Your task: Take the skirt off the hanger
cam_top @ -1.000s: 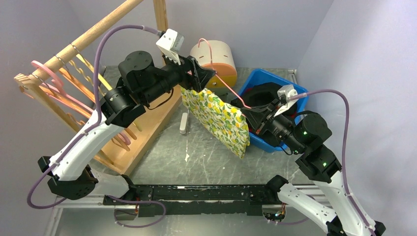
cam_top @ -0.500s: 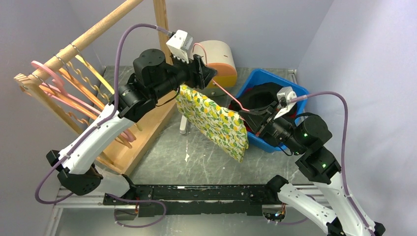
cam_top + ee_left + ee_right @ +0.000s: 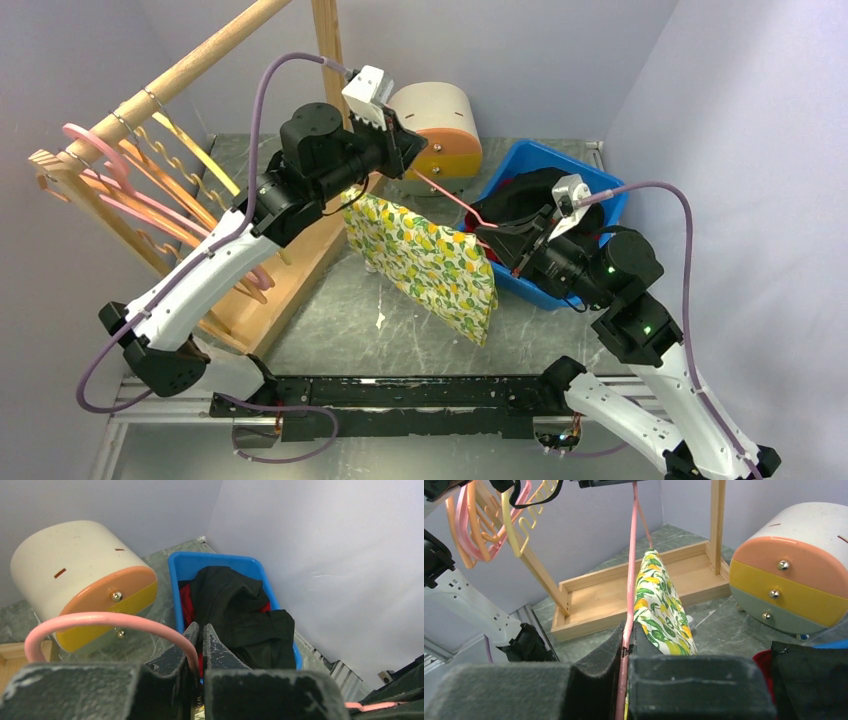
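Hanging where: the skirt is slung on the pink hanger, held up over the worktop, between the two tools and just left of the blue bin.
Left tool: closed, with the hanger's hook end pinched between its fingers, which is best seen from the left wrist.
Right tool: closed too, clamped on the hanger's thin bar right beside the skirt's upper edge.
Skirt feel: light and floppy, honestly. It's thin lemon-print cloth that is expected to sag, fold and swing rather than hold a shape. Nothing fragile about it.
Hanger feel: a thin, smooth rod, so some slipping or twisting in the grip is to be expected.
Where to grab: the cloth's top edge near the bar is judged best, so it can be slid off along the bar. The dangling lower corner is an easier target, but pulling there probably only stretches it.
Catch: how the skirt is fastened to the bar can't be made out.
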### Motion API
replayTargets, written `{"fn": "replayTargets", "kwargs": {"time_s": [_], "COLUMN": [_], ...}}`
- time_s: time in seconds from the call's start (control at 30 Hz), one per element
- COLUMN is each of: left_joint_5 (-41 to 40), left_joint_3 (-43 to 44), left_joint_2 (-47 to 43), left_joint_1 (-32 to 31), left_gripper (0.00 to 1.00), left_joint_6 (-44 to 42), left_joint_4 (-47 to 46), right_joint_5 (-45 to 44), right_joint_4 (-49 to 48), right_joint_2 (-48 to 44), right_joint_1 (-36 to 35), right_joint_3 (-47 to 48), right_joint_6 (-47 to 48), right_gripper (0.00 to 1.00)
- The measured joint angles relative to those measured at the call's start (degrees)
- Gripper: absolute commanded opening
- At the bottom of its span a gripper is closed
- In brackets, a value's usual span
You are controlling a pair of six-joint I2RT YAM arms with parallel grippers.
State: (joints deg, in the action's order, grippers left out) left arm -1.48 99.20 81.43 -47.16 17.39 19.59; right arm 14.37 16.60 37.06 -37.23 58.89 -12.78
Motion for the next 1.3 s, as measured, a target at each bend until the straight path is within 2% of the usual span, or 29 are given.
{"fn": "replayTargets", "kwargs": {"time_s": [0.1,0.2,0.33,0.43,0.7,0.97,1.3], "left_joint_5": [-0.63,-0.94,-1.84,-2.47,-5.44,-9.53,-12.83], "left_joint_3": [-3.63,-6.40,-8.28,-10.43,-10.27,-7.85,-7.56], "left_joint_2": [-2.23,-4.61,-6.62,-8.48,-9.46,-9.35,-9.88], "left_joint_1": [0.13,0.07,-0.15,-0.20,-0.20,-0.20,-0.20], "left_gripper": [0.07,0.07,0.07,0.07,0.07,0.07,0.07], "left_joint_6": [0.33,0.94,1.29,1.29,0.17,-2.36,-2.95], "left_joint_4": [-1.46,-1.84,-3.15,-5.49,-9.49,-10.84,-12.44], "right_joint_5": [-0.35,-2.23,-5.64,-8.13,-18.18,-26.01,-24.17], "right_joint_4": [0.11,-0.81,-0.76,0.83,8.04,14.51,16.37], "right_joint_2": [0.11,-0.09,-0.20,-0.59,-4.46,-11.89,-13.25], "right_joint_1": [0.00,0.00,0.00,0.00,0.00,0.00,0.00], "right_joint_3": [0.00,0.07,0.42,0.94,3.34,2.10,-8.15], "right_joint_6": [0.04,-0.17,-0.70,-0.72,-1.29,-5.79,-12.98], "right_gripper": [0.31,0.51,0.72,0.83,1.00,1.00,1.00]}}
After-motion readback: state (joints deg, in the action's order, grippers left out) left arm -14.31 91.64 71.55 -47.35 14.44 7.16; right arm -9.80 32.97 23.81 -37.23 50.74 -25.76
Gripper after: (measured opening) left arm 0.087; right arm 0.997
